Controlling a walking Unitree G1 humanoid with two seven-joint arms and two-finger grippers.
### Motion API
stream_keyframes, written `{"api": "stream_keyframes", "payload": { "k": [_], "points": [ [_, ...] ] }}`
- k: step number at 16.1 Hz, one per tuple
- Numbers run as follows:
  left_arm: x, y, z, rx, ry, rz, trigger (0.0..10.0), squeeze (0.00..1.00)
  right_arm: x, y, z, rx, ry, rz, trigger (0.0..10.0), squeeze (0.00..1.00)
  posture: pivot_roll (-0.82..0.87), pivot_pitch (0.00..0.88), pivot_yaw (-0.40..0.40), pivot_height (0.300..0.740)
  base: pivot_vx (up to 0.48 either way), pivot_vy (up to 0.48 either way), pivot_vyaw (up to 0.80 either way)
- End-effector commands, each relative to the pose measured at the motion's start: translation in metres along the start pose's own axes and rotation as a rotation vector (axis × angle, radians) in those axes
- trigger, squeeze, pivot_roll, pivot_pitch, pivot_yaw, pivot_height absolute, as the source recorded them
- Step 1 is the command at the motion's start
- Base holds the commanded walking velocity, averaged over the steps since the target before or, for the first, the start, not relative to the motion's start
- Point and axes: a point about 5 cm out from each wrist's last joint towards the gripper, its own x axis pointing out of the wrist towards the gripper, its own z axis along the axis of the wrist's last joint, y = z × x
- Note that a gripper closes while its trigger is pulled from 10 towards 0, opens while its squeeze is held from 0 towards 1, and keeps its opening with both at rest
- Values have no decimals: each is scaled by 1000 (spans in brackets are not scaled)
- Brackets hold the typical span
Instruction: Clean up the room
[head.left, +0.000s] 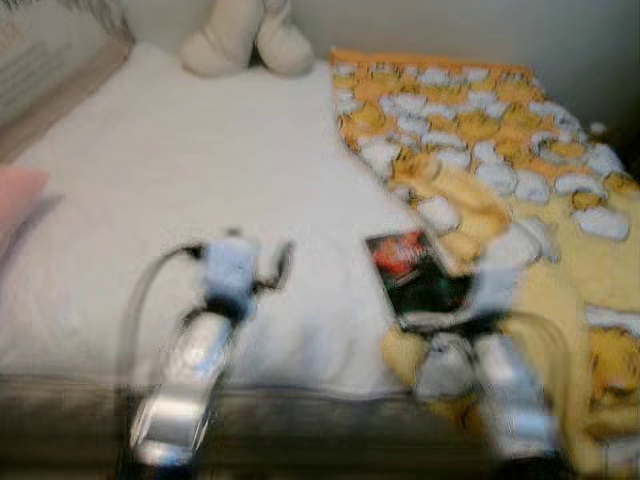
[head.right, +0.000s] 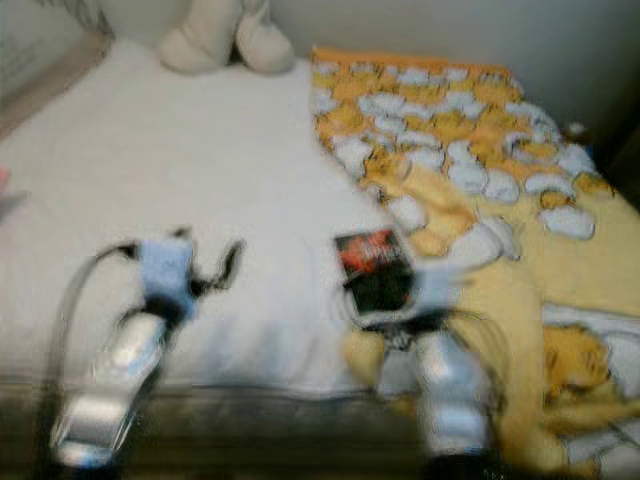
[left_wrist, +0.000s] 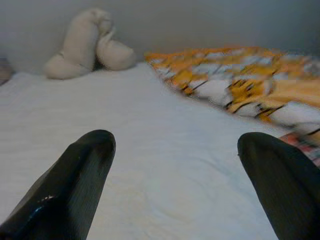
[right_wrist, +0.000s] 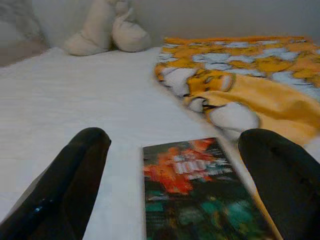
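A book with a red and dark cover lies flat on the white bed sheet, right beside the edge of a crumpled yellow and orange blanket. My right gripper is open just short of the book, its fingers spread to either side of the book's near end and not touching it. My left gripper is open over bare sheet to the left of the book, with nothing between its fingers. The head views are blurred.
A cream plush toy rests against the wall at the far end of the bed. A pink cushion pokes in at the left. The bed's front edge runs just under my arms.
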Motion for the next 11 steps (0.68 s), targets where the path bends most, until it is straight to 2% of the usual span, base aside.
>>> {"api": "stream_keyframes", "payload": {
  "k": [1, 6, 9, 11],
  "points": [
    [3, -9, 5, -8, -22, -27, 10000, 0, -1, -13, 4, -24, -10, -39, 10000, 0, 74, 0, -12, 740, 277, -386, 0],
    [7, -9, 6, -5, -30, -29, 10000, 0, 0, -14, 4, -31, -9, -39, 10000, 0, 73, 0, -10, 740, 298, -368, 0],
    [16, -3, -2, -17, 33, -1, 10000, 0, 5, -12, 6, -30, -7, -31, 10000, 0, 73, 0, -11, 740, 0, 0, 0],
    [20, 1, 0, -22, 29, 7, 10000, 0, 7, -13, 8, -31, -9, -27, 10000, 0, 73, 0, -10, 740, 0, 0, 0]
  ]
}}
